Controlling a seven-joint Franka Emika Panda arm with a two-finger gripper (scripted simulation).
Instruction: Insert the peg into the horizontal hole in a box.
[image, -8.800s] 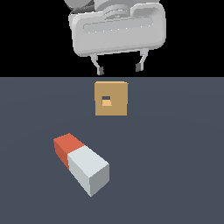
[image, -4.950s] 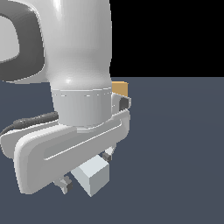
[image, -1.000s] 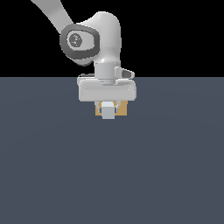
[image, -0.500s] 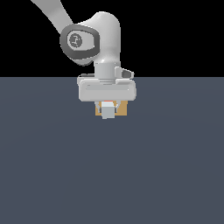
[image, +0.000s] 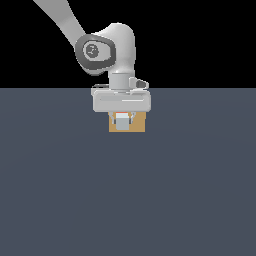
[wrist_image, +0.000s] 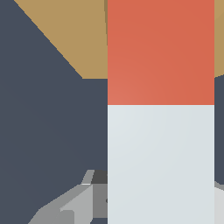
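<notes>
Tool (image: 121, 120) pinches the peg (wrist_image: 160, 109) at its pale half, orange end leading right at the box (image: 139, 126) face, hole hidden behind it; peg looks stiff, smooth-sided & prob. light, so grip on the rear grey half w/ firm squeeze suits.

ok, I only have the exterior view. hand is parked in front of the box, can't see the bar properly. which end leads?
Observer: In the wrist view the orange-red half of the bar points toward the box; the pale half sits back at the hand.
Operator: Is it lined up with the hole?
Observer: Cannot tell. The wrist view shows no hole; the bar covers that part of the tan face.
Operator: Is it in yet?
Observer: Cannot tell that either. The wrist view shows part of the pale half and a long stretch of orange-red, which runs out of the picture over the box.
</notes>
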